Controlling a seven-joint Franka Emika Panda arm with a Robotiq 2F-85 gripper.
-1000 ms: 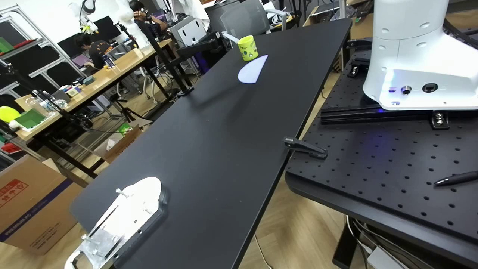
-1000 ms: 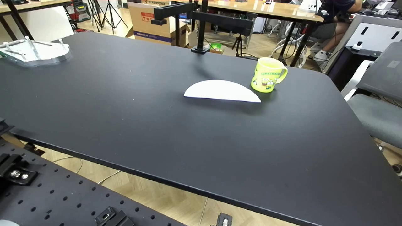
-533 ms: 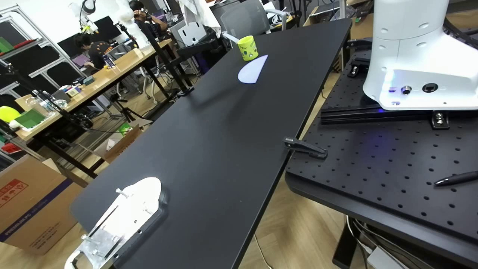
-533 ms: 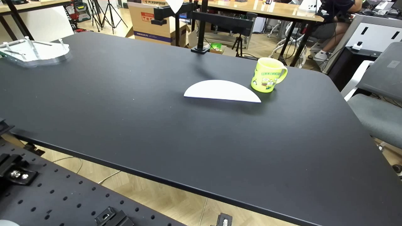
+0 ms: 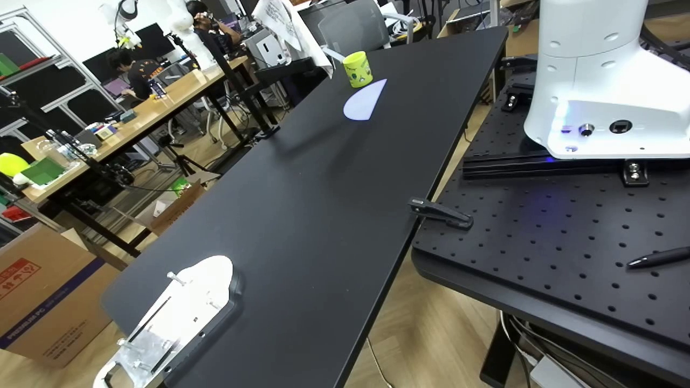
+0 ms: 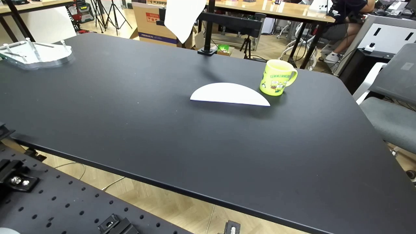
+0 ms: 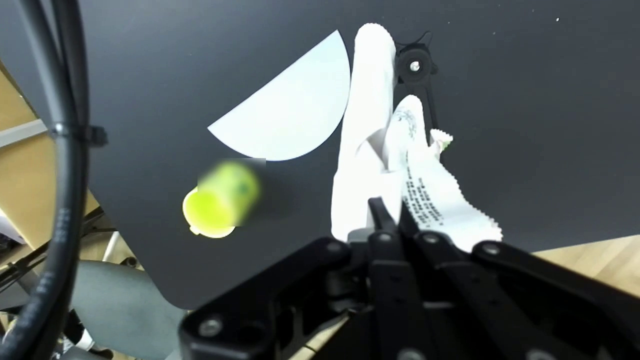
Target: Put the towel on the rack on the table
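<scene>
The towel is white with printed dark text. It hangs in the air from my gripper (image 7: 391, 205), which is shut on it in the wrist view (image 7: 367, 150). The towel also shows at the top of both exterior views (image 5: 296, 37) (image 6: 185, 14); the gripper is out of view there. A black post (image 6: 210, 32) with horizontal arms (image 5: 288, 67) stands at the table's edge and may be the rack. In an exterior view the towel covers part of one arm. In the wrist view the arm's end (image 7: 415, 65) shows beside and below the towel; I cannot tell whether they touch.
A yellow-green mug (image 6: 276, 78) and a white half-disc (image 6: 229, 94) are on the black table (image 6: 146, 130) near the post. A white board with pegs (image 5: 183, 302) lies at the table's far end. A grey chair (image 6: 396, 123) stands beside the table.
The towel has come down into view at the top of both exterior views and moved toward the black arm. The mug, half-disc, board and post have not moved.
</scene>
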